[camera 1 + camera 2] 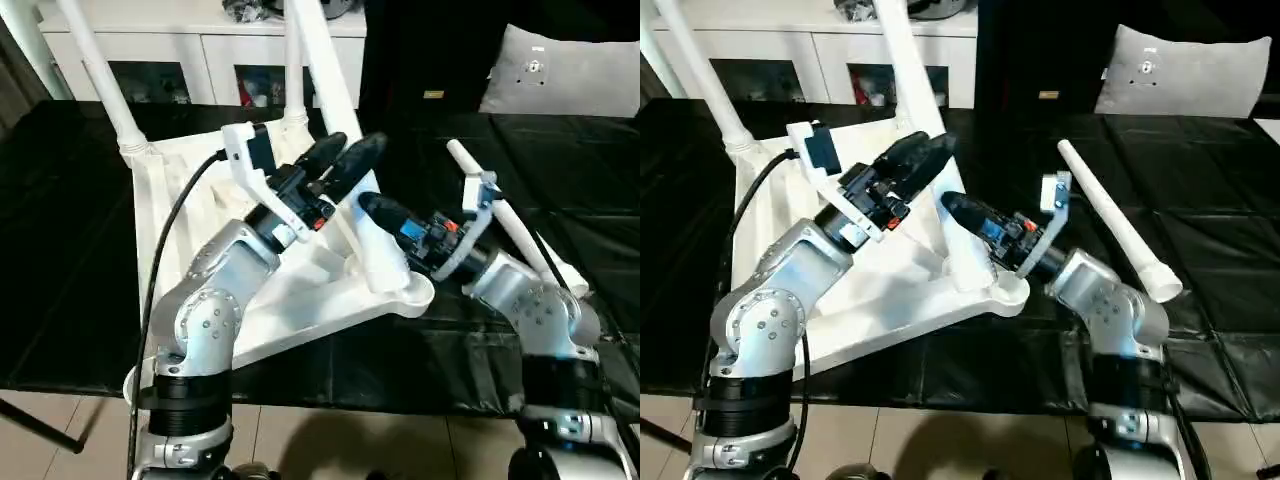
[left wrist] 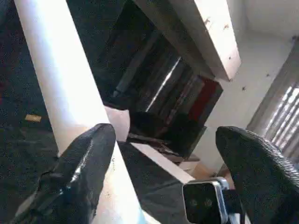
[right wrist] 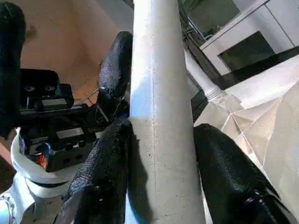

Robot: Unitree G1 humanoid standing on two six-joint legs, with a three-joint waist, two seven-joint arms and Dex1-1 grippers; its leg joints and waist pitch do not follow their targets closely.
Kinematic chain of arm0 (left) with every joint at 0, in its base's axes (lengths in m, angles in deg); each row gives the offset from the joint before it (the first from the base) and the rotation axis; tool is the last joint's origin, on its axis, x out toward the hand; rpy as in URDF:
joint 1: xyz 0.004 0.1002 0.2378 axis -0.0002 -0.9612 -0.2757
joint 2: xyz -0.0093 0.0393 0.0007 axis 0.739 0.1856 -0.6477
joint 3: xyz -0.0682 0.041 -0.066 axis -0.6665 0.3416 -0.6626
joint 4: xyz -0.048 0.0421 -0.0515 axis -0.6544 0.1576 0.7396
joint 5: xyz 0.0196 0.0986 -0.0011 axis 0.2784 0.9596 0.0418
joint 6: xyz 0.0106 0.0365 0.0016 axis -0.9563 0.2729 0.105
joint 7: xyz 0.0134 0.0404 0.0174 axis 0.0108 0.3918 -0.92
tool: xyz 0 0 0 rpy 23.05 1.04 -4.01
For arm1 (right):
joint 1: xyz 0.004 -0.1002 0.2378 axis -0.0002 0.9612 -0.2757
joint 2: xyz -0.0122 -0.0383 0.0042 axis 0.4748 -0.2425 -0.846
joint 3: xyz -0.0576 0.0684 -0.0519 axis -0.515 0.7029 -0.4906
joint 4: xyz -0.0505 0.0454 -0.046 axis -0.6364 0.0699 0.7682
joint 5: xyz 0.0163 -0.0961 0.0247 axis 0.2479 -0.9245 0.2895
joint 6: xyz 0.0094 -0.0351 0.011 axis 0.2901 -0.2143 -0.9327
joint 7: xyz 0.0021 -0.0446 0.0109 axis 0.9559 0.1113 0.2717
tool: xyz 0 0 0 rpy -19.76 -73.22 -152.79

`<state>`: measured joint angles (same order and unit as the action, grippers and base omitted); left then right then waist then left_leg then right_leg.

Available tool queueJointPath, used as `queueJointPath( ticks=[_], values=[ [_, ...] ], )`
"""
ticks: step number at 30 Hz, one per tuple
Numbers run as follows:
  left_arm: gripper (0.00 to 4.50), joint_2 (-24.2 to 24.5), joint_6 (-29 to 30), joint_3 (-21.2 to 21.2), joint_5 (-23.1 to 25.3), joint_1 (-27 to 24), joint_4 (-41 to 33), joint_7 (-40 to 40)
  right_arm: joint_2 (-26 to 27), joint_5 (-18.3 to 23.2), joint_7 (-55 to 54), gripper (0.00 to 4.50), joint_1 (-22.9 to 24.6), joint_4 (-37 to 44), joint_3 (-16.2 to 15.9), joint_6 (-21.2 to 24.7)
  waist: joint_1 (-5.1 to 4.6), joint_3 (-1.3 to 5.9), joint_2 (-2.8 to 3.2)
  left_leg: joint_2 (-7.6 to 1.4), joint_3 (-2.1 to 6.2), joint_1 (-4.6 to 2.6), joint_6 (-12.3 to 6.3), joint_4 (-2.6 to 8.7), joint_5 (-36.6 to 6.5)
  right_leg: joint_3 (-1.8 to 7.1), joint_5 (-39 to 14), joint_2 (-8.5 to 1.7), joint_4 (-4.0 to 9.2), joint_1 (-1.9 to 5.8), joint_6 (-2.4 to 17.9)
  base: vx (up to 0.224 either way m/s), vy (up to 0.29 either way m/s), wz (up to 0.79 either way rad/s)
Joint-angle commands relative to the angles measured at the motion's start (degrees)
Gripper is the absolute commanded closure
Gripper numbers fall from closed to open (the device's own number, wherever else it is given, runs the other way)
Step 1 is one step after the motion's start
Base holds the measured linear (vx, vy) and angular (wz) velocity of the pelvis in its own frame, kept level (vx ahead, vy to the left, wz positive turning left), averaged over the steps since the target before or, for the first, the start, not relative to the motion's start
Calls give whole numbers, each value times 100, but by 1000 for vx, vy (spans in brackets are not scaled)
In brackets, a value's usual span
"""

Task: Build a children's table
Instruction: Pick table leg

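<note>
The children's table (image 1: 300, 300) is lying upside down at centre-left of the frame on the black surface (image 1: 80, 250), ribbed underside facing up. 2 legs (image 1: 100, 60) are standing in the sockets toward the upper left (both rising out of the frame). A 3rd leg (image 3: 159, 116) is rising from the near-centre socket; the right gripper (image 1: 372, 205) is pinching it between both fingers (image 3: 107, 158). The left gripper (image 1: 340, 152) is sitting just above, its fingers (image 2: 84, 158) spread wide beside that leg. A 4th leg (image 1: 1115, 220) is lying loose at centre-right.
</note>
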<state>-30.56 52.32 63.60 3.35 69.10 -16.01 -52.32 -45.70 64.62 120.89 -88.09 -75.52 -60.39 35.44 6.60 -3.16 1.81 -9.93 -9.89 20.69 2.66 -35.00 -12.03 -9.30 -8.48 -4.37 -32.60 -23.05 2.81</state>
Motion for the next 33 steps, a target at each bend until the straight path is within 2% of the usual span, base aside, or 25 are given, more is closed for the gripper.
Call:
queueJointPath(
  ticks=[1, 7, 13, 18, 19, 21, 22, 23, 26, 30, 31, 33],
  values=[
    [10, -63, 66, -188, -85, 69, 197, -186, 34, 291, 233, 274, 12, 394, -157, 104, 34, 439, -95, -306, 132, 11, -376, 369, -351, 342, -2430, -490, 533, 367, -215, 0, 0, 0],
    [6, -70, 96, -329, -175, 108, 438, -436, 36, 418, 219, 274, 72, 490, -199, 94, 38, 432, -88, -310, 139, 30, -358, 371, -357, 329, -2468, -494, 556, 369, -286, 0, 0, 0],
    [6, -37, 105, -423, -154, 122, 624, -673, 22, 428, 188, 274, 85, 513, -182, 45, 45, 439, -77, -309, 143, 19, -331, 367, -364, 323, -2448, -490, 557, 366, -308, 0, 0, 0],
    [6, 4, 114, -503, -175, 101, 736, -933, -22, 414, 132, 274, 46, 448, -114, -66, 50, 452, -71, -324, 155, 25, -328, 367, -347, 326, -2275, -498, 527, 382, -259, 0, 0, 0],
    [6, -2, 98, -515, -196, 91, 722, -929, -21, 403, 114, 274, 34, 430, -96, -92, 33, 443, -86, -290, 143, 42, -369, 360, -373, 313, -2327, -478, 542, 388, -379, 0, 0, 0],
    [3, -23, 99, -550, -356, 65, 652, -858, -2, 332, 5, 274, -10, 369, -42, -228, 32, 448, -76, -291, 152, 42, -361, 364, -300, 312, -2371, -501, 551, 389, -406, 0, 0, 0],
    [1, -37, 104, -568, -442, 66, 617, -819, 3, 315, -38, 274, -48, 313, -12, -266, 60, 481, -59, -329, 155, 12, -358, 351, -203, 339, -2128, -510, 505, 369, -236, 0, 0, 0],
    [0, -40, 105, -571, -458, 66, 611, -813, 3, 314, -46, 275, -56, 301, -7, -271, 59, 476, -64, -340, 169, 36, -379, 359, -171, 335, -2035, -504, 485, 382, -187, 0, 0, 0],
    [0, 3, 115, -502, -406, 65, 600, -804, -44, 282, 2, 275, -65, 290, -91, -253, 87, 473, -54, -371, 170, 8, -411, 361, -206, 351, -1898, -512, 460, 369, -33, 0, 0, 0],
    [0, -11, 83, -450, -412, 52, 612, -814, -75, 177, 10, 275, 5, 310, -307, -244, 137, 467, -52, -360, 153, 7, -393, 363, -228, 364, -1931, -524, 465, 380, -31, 0, 0, 0],
    [0, -40, 181, -444, -656, 18, 507, -675, -83, 137, 17, 275, 40, 286, -378, -281, 150, 468, -59, -359, 152, 8, -385, 364, -235, 364, -1949, -524, 467, 381, -42, 0, 0, 0],
    [0, -34, 297, -408, -827, -18, 409, -561, -95, 114, 28, 275, 65, 280, -433, -277, 164, 470, -59, -372, 157, 11, -362, 366, -224, 369, -1920, -536, 455, 380, 8, 0, 0, 0]
  ],
)
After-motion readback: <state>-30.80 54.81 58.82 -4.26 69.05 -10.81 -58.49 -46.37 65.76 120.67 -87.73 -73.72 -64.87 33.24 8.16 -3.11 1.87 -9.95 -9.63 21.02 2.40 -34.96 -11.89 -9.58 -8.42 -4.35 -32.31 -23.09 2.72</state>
